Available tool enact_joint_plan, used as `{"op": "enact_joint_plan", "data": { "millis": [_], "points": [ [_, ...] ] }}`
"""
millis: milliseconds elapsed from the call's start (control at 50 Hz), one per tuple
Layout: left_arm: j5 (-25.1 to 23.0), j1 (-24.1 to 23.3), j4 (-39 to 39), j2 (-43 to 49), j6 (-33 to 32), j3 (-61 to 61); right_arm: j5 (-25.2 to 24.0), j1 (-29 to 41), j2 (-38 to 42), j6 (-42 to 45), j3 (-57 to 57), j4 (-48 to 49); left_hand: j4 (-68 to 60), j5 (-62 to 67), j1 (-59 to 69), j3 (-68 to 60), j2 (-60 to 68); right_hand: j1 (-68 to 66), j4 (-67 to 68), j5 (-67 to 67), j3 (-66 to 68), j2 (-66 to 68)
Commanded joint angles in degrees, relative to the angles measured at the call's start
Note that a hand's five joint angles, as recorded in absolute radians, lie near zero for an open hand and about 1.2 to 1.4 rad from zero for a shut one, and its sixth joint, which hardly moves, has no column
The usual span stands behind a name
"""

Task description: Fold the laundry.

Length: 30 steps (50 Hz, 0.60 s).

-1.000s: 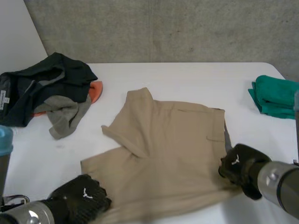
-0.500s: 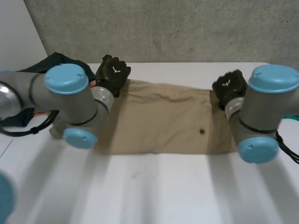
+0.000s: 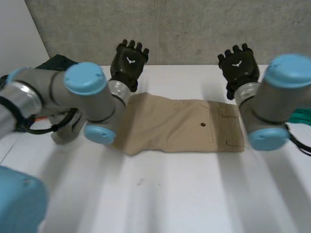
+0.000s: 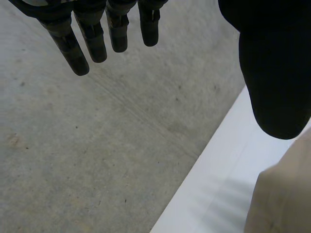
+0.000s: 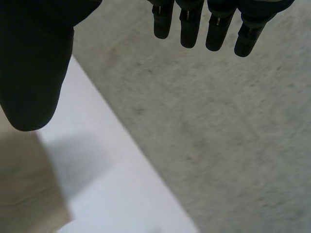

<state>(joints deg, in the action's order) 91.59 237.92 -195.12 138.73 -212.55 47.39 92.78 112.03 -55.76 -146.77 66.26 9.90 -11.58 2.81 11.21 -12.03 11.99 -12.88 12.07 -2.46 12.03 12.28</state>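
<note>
The tan cotton shorts [image 3: 180,125] lie folded into a flat band on the white table [image 3: 170,194] — the black left hand [image 3: 127,60] and right hand [image 3: 238,65] hover past its far edge, fingers straight, holding nothing — so further folds probably remain.

White table [image 3: 165,194]: flat, plain top, far edge stood free. Grey concrete floor [image 3: 194,29]: rough, mottled, ran behind the table's far edge. White panel [image 3: 17,34]: stood at the floor's left end, slanted edge

One folded pair of tan shorts [image 3: 170,127] on one white worktop [image 3: 170,194]. One dark garment [image 3: 54,62]. Two black hands: left hand [image 3: 127,60], right hand [image 3: 238,65].
</note>
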Motion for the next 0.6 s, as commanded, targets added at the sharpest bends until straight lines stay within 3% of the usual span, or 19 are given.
{"op": "enact_joint_plan", "data": {
  "millis": [20, 100, 220, 320, 420, 460, 480, 500, 600],
  "points": [
    [-1.1, 0.3, 0.2, -13.2, 10.0, 14.3, -5.7, -4.8, -6.4, -13.6, 6.0, -22.7, 1.6, -2.8, -1.2, 2.0, -2.0, -2.2, 3.0, -2.6, 3.1, 2.8],
    [-4.7, 1.1, 0.7, -17.4, 17.2, 20.3, -7.2, -6.6, -6.6, -16.7, 11.3, -24.2, 1.5, -2.8, -1.2, 2.0, -1.9, -10.6, 11.5, -11.1, 11.5, 11.2],
    [-13.0, 2.3, 2.4, -19.9, 24.9, 26.8, -11.9, -7.7, -6.6, -16.8, 18.6, -16.3, 0.4, -1.6, 0.0, 0.8, -0.8, -10.8, 11.6, -11.3, 11.7, 11.4],
    [-15.2, 2.5, 3.1, -20.1, 25.7, 28.5, -11.7, -7.7, -5.4, -16.5, 20.6, -9.5, 0.4, -1.6, 0.0, 0.8, -0.8, -11.3, 12.1, -11.8, 12.2, 11.9],
    [-15.1, 2.5, 3.2, -20.0, 25.7, 28.8, -11.4, -7.1, 0.7, -15.7, 19.4, -4.2, 0.5, -1.8, -0.2, 1.0, -0.9, -13.8, 14.6, -14.3, 14.7, 14.4],
    [-15.0, 2.5, 3.2, -20.1, 25.8, 28.8, -11.0, -7.1, 1.7, -15.0, 18.6, -3.7, 0.5, -1.8, -0.2, 1.0, -0.9, -22.7, 23.5, -23.1, 23.6, 23.3],
    [-15.0, 2.5, 3.2, -20.1, 25.8, 28.9, -10.5, -7.0, 2.1, -14.3, 18.3, -3.5, 0.5, -1.8, -0.2, 1.0, -0.9, -34.1, 34.9, -34.5, 34.9, 34.7],
    [-15.0, 2.5, 3.2, -20.2, 25.7, 28.9, -9.2, -7.2, 2.2, -13.4, 18.0, -3.0, 0.5, -1.8, -0.2, 1.0, -0.9, -66.8, 67.6, -67.2, 67.6, 67.4],
    [-15.0, 2.5, 3.2, -21.3, 25.8, 29.0, -5.7, -8.2, 1.1, -11.1, 18.0, -3.5, 0.7, -1.9, -0.3, 1.1, -1.1, -67.1, 67.9, -67.5, 68.0, 67.7]
  ]
}}
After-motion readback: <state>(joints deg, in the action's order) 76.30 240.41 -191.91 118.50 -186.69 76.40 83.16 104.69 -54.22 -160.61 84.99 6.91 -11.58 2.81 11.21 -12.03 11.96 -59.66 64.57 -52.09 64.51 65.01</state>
